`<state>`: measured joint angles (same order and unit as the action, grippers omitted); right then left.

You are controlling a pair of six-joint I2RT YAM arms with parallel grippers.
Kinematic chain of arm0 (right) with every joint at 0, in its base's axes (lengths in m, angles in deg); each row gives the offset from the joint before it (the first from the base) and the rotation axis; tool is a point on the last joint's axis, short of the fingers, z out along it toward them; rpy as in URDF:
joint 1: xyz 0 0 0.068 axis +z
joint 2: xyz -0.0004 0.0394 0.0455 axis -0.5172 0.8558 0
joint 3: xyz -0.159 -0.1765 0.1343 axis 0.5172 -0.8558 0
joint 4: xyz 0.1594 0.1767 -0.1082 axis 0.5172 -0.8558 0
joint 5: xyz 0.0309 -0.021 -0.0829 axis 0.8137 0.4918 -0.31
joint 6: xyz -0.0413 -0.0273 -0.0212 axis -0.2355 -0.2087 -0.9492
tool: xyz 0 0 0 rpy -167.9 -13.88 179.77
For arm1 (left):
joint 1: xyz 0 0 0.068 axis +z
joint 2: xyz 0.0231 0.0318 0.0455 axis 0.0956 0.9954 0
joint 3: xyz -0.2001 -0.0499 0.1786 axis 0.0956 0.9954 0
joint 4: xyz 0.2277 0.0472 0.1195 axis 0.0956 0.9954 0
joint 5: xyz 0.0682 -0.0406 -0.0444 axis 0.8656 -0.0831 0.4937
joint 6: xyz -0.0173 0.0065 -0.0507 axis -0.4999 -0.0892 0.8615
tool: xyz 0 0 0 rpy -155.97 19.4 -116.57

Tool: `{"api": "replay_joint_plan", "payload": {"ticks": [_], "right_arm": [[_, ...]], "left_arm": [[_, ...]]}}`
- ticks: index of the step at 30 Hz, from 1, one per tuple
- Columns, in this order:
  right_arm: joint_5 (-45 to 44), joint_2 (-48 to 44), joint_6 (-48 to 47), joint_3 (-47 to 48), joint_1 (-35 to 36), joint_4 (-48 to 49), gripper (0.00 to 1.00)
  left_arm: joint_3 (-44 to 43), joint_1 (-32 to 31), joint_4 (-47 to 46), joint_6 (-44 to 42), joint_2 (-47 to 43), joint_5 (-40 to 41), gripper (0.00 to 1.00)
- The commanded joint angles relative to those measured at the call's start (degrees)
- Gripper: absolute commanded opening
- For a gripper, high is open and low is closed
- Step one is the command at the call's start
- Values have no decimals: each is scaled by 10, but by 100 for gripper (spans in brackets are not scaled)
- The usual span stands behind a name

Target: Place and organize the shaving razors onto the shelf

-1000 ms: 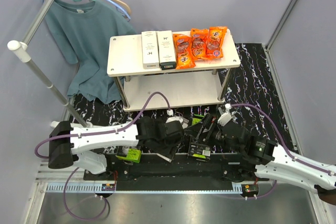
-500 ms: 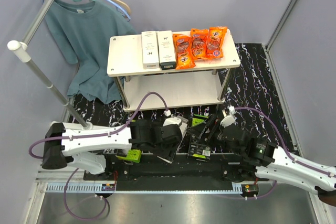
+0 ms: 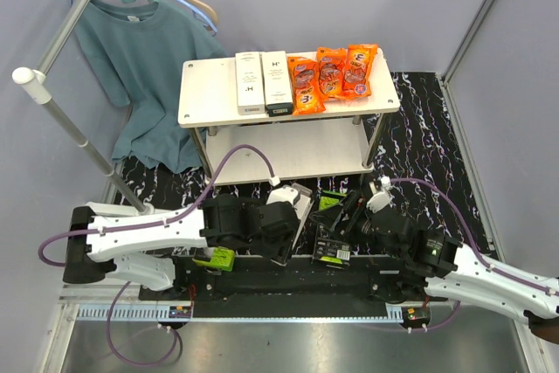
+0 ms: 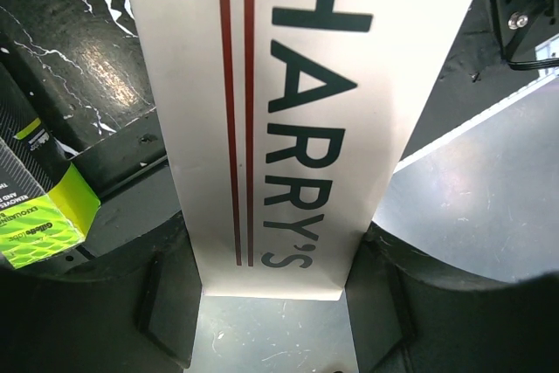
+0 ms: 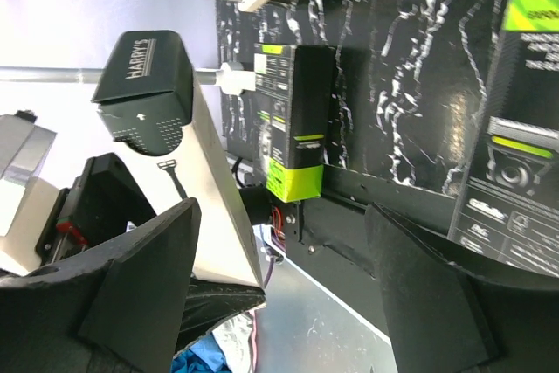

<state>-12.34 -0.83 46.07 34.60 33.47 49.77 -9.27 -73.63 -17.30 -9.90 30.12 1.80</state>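
My left gripper [image 3: 291,218] is shut on a slim white HARRY'S razor box [image 4: 288,111], held off the table in front of the shelf [image 3: 210,93]. Two more white razor boxes [image 3: 250,83] [image 3: 277,81] lie side by side on the shelf's top board. One black razor box with a lime-green label [image 3: 330,240] lies on the table just left of my right gripper [image 3: 351,209]. That gripper [image 5: 284,242] is open, with nothing between its fingers. A second black and green razor box [image 3: 218,258] lies by the left arm's base, and shows as a black box [image 4: 35,207] beside the left gripper.
Three orange snack packets [image 3: 332,76] lie on the right half of the top board. The lower board [image 3: 288,150] shows bare. A teal shirt [image 3: 140,67] hangs on a rail at the back left. The arms' black base bar [image 3: 288,277] runs along the near edge.
My left gripper has lifted the white box. The right gripper has shifted slightly beside the black box.
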Motion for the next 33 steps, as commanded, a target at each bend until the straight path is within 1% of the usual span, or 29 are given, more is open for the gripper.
{"api": "replay_joint_plan", "payload": {"ticks": [1, 6, 9, 15, 18, 21, 22, 24, 25, 26, 29, 30, 31, 33], "right_arm": [[0, -2, -41, 7, 3, 73, 86], [24, 33, -77, 21, 3, 116, 87], [31, 57, -77, 25, 2, 132, 87], [34, 74, -69, 12, 3, 163, 85], [32, 76, -72, 10, 2, 175, 81], [36, 80, -74, 10, 3, 181, 69], [37, 79, -76, 8, 3, 183, 63], [42, 79, -75, 4, 2, 186, 55], [42, 78, -74, 2, 2, 185, 50], [42, 75, -74, 1, 2, 186, 42], [41, 67, -74, -2, 2, 187, 34], [41, 63, -74, -3, 2, 185, 32], [40, 60, -74, -4, 2, 186, 31], [39, 50, -75, -7, 2, 186, 29]], "left_arm": [[-25, -3, 0, -3, -19, 23, 36], [-32, -3, -3, -7, -6, 20, 35], [-46, -3, -2, -11, 4, 18, 35], [-58, -7, -10, -21, 8, 7, 35], [-54, -12, -26, -28, 8, -6, 35], [-52, -17, -35, -28, 11, -9, 35], [-51, -17, -40, -29, 11, -11, 35], [-50, -19, -45, -32, 12, -15, 36], [-51, -20, -46, -32, 12, -15, 36], [-50, -21, -47, -31, 12, -14, 38], [-46, -21, -47, -28, 7, -5, 50], [-40, -21, -48, -26, 1, -2, 58], [-37, -21, -48, -19, -2, 2, 63], [-25, -21, -50, -12, -17, 16, 70]]}}
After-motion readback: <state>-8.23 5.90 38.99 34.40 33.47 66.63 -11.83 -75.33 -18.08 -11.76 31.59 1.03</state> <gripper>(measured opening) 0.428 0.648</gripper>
